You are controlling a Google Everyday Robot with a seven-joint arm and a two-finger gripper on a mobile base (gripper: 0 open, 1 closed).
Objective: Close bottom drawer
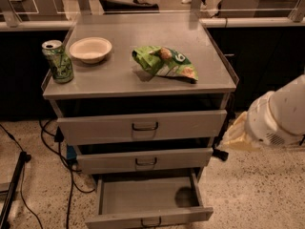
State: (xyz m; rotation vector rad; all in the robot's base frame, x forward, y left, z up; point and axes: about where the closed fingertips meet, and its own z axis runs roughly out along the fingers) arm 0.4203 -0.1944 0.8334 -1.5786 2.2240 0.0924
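The grey metal cabinet (119, 82) has three drawers. The bottom drawer (119, 218) is pulled out far, with its inside bare and a small dark wire handle (150, 222) at the centre of its front. My gripper (234, 136) hangs at the end of the white arm (281, 113), to the right of the cabinet. It is level with the middle drawer, above and to the right of the bottom drawer, and touches nothing.
The top drawer (181, 124) and middle drawer (109, 162) stand slightly out. On the cabinet top are a green can (57, 61), a white bowl (90, 49) and a green chip bag (164, 62). Cables (57, 163) and a black stand leg (12, 190) lie on the floor at left.
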